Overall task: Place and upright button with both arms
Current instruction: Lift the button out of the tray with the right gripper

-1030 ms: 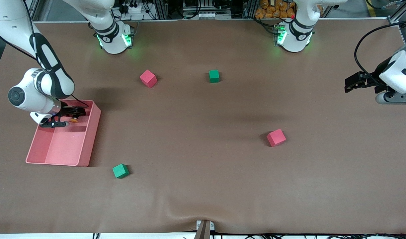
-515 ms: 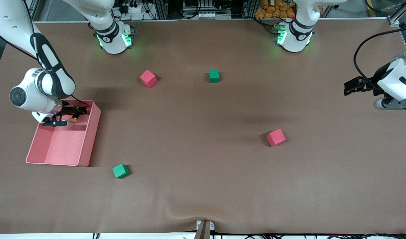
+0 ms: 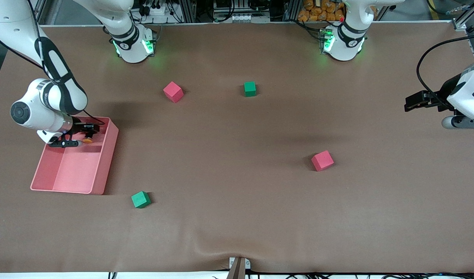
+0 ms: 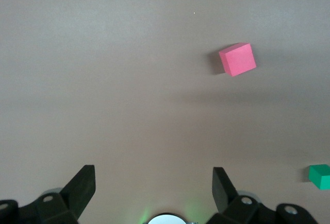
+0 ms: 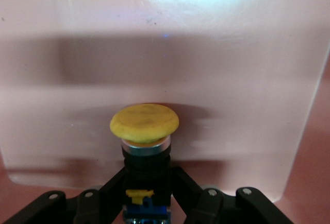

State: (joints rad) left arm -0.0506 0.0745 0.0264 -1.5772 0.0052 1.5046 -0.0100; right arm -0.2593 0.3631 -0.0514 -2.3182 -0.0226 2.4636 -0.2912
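Right pincer [image 3: 90, 133] sits low in the pink bin [image 3: 105, 170], at the bin's end farther from the front cam, fingers pinched on the button [image 5: 145, 131] body below the cap. Risk: thin grip, so it could twist or snag the bin wall on lift (walls close by). Left pincer [image 4: 153, 185] waits wide open, holding nothing, over the worktop [image 3: 237, 217] at its own end. Cubes scattered mid-worktop, with plenty of room between them.

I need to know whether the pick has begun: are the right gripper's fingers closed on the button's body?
Yes, the right wrist view shows the right gripper closed on the dark body of the button.
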